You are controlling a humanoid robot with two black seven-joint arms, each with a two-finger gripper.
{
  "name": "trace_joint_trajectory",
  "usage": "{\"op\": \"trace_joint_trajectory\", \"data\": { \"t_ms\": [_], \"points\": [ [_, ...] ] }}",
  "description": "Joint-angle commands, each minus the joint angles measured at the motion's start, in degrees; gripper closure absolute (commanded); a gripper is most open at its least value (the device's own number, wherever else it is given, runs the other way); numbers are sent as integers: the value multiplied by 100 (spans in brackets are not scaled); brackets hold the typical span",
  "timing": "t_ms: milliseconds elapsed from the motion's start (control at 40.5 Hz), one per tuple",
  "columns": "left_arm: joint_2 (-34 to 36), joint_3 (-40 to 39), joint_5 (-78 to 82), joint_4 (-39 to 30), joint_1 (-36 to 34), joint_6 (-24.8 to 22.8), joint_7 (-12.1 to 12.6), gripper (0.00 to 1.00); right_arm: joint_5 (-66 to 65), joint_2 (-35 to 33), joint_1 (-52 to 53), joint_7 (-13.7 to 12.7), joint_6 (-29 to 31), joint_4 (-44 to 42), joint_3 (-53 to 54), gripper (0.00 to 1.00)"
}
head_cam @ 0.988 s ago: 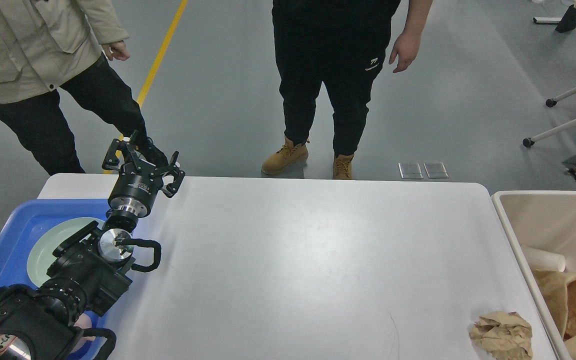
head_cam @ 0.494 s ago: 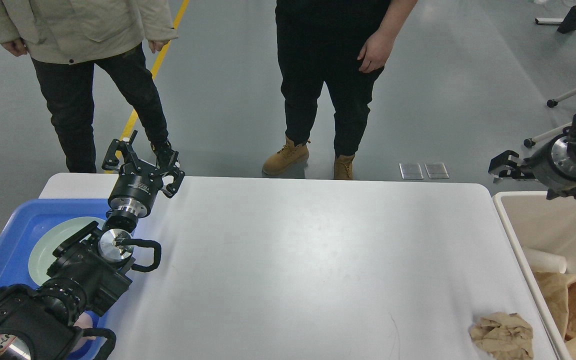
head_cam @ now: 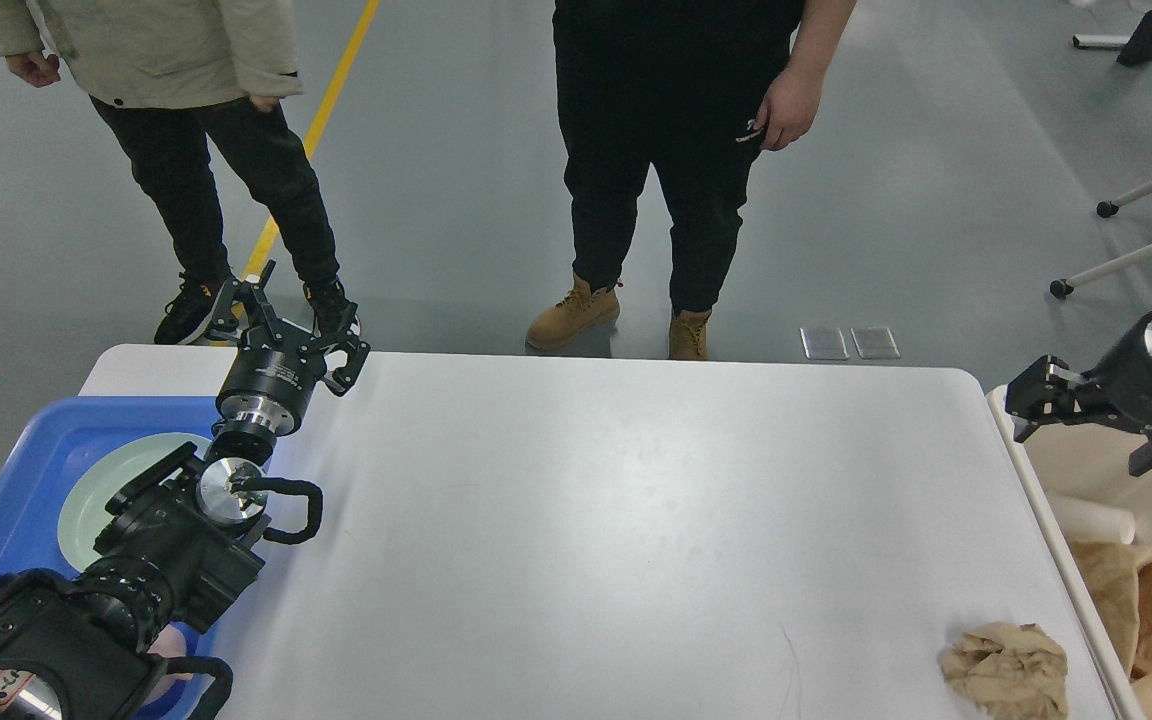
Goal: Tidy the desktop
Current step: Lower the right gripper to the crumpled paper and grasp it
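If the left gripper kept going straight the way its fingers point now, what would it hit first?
The left gripper, fingers spread, points up and away past the far edge of the desktop. Nothing on the table lies in that line. First in line look to be the legs of the person in the beige jacket, though depth is unclear.

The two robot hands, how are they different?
The left gripper sits at the desktop's far left edge with fingers spread open; the right gripper is over the beige bin's rim, also spread open. The left points away, the right points leftward. Both are black and hold nothing.
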Motion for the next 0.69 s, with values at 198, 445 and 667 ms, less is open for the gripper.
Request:
{"op": "trace_joint_trajectory", "data": {
  "t_ms": [198, 445, 667],
  "points": [
    [0, 0, 1, 0, 1, 8, 0, 4, -21, -199, -1509, 5, 14, -120, 570, 0],
    [0, 0, 1, 0, -8, -1, 0, 4, -21, -216, -2387, -3, -13, -242, 1289, 0],
    [0, 0, 1, 0, 1, 8, 0, 4, -21, -120, -3135, -3, -30, -971, 1466, 0]
  ]
}}
